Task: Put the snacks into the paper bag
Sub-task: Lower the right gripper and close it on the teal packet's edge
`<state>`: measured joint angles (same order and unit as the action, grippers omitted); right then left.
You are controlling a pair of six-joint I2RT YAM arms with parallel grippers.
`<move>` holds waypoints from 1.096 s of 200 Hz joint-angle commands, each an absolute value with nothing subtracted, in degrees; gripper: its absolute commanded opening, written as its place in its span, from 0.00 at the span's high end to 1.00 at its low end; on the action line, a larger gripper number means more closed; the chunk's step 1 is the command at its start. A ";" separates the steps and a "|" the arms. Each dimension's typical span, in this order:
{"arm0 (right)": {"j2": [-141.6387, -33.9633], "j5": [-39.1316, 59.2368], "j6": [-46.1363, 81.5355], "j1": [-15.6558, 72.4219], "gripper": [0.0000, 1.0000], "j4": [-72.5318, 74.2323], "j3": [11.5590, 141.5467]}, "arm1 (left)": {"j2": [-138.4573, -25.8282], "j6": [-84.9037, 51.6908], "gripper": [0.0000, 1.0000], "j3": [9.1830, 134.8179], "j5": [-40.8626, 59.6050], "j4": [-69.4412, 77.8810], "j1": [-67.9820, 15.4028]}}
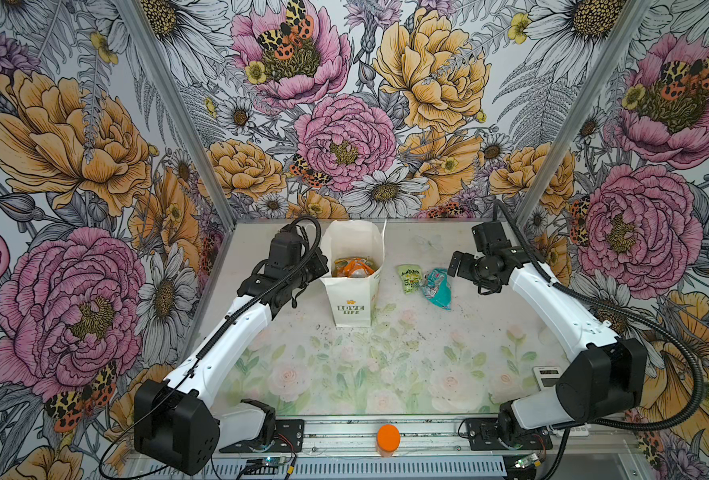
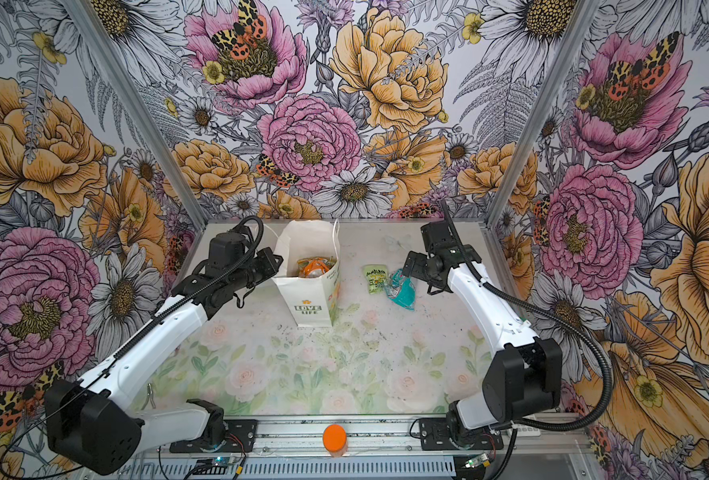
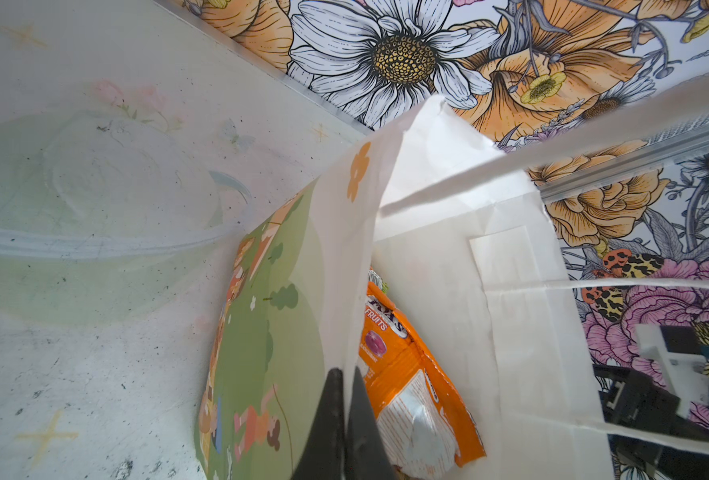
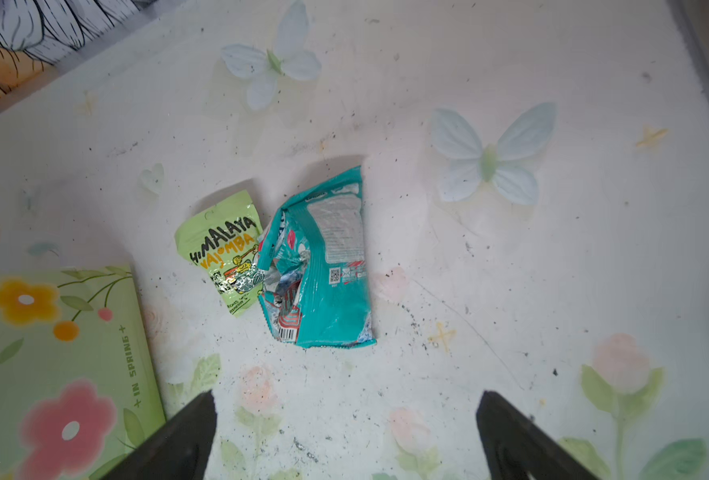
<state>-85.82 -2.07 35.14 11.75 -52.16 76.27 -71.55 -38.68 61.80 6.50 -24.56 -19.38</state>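
Note:
The white paper bag (image 1: 350, 309) (image 2: 309, 309) stands upright at the back middle of the table, its "LOVE LIFE" side facing front. An orange-and-white snack packet (image 1: 353, 268) (image 3: 411, 374) lies inside it with others underneath. My left gripper (image 3: 346, 372) (image 1: 321, 266) is shut on the bag's left wall at the rim. A pale green snack packet (image 1: 409, 279) (image 4: 228, 253) and a crumpled teal one (image 1: 439, 289) (image 4: 328, 266) lie touching on the table to the right of the bag. My right gripper (image 4: 344, 399) (image 1: 456, 266) hovers open just right of them, nothing between its fingers.
The bag's white cord handles (image 3: 552, 166) hang loose across the left wrist view. An orange round cap (image 1: 388, 436) sits on the front rail. A small white device (image 1: 546, 376) lies by the right arm's base. Flowered walls close the back and both sides.

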 commanded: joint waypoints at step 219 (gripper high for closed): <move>-111.24 7.95 30.56 11.28 0.09 -38.48 79.97 | -70.05 -38.58 1.00 61.35 6.42 -23.48 -18.90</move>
<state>-109.54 7.84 31.46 11.53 -40.45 78.50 -71.55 -38.68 61.80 6.50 -24.56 -19.25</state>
